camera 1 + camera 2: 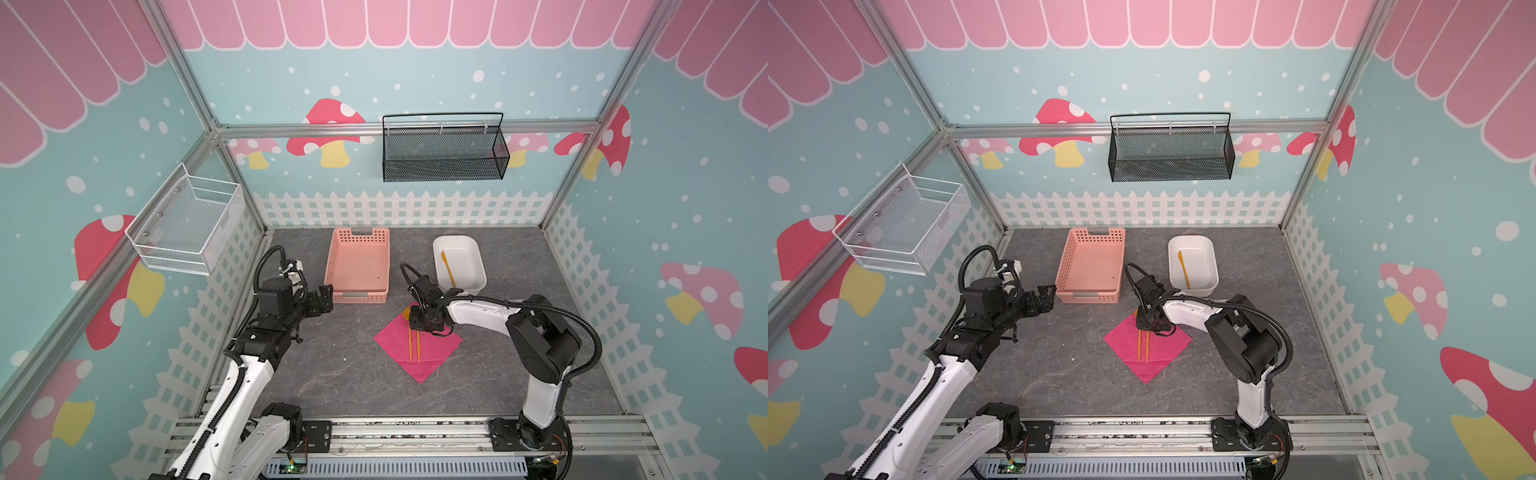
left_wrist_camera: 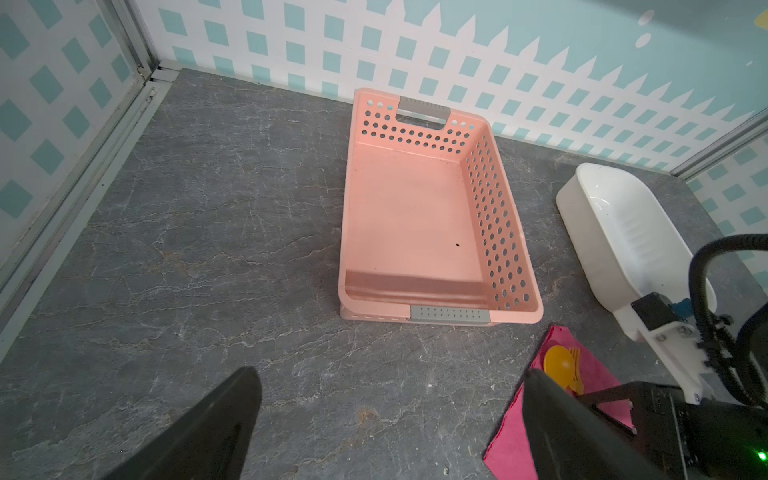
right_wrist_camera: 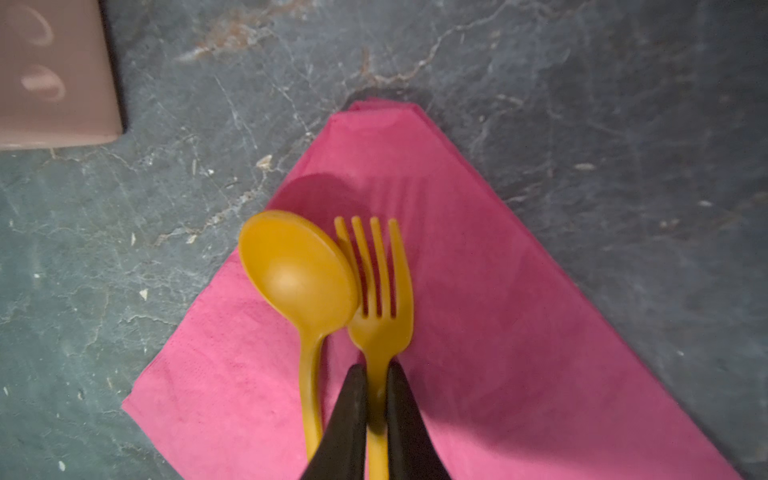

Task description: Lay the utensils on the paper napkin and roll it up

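On magenta napkin [image 3: 498, 332], orange spoon [image 3: 295, 274] beside fork [image 3: 380, 328]

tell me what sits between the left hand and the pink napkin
Nothing but bare grey tabletop. In both top views the open left hand hangs by the basket, and the stretch from it to the napkin holds no object.

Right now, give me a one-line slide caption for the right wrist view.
Right gripper pinches the orange fork by its handle beside the spoon, over the magenta napkin.
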`<state>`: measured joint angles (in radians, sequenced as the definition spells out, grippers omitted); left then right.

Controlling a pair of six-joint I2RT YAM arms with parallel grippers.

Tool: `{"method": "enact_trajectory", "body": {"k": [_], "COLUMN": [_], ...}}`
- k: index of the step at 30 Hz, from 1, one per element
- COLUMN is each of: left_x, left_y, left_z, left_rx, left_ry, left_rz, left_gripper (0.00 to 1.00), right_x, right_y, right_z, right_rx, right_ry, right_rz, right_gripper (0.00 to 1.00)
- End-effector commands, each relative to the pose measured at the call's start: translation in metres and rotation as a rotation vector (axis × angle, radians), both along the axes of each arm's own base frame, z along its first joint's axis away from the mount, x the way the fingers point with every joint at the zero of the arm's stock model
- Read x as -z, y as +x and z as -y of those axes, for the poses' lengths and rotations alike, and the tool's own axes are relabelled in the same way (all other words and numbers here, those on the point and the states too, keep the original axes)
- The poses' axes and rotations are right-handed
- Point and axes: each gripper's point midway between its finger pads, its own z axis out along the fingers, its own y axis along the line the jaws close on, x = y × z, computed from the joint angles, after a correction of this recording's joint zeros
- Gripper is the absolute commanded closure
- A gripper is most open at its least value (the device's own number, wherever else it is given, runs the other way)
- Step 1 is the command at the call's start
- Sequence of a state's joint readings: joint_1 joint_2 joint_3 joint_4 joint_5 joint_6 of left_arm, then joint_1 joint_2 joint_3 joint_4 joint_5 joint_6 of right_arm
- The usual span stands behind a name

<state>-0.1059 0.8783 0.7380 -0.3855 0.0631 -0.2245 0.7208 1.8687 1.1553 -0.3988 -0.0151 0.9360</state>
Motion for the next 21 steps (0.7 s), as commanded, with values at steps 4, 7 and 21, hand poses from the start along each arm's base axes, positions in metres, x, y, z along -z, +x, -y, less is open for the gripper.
{"method": "enact_trajectory", "body": {"k": [4, 7, 21], "left_x": [-0.006, -0.006, -0.006], "left_y": [-0.001, -0.001, 0.003], "left_z": [-0.004, -0.004, 0.008], "left_rx": [-0.017, -0.016, 0.04], "left_ry": [0.007, 0.005, -0.027], "left_rz": [0.014, 0.012, 0.001], "left_gripper": [0.0, 0.0, 0.01], "right_x": [0.001, -0.007, -0.071], "right_y": [0.004, 0.005, 0.007], "right_z": [-0.001, -0.002, 0.015], "right_rx": [0.01, 0.01, -0.05], "right_ry": [-0.005, 0.006, 0.031], "right_rz": [0.003, 0.013, 0.144], "right_gripper": [0.77, 0.72, 0.65]}}
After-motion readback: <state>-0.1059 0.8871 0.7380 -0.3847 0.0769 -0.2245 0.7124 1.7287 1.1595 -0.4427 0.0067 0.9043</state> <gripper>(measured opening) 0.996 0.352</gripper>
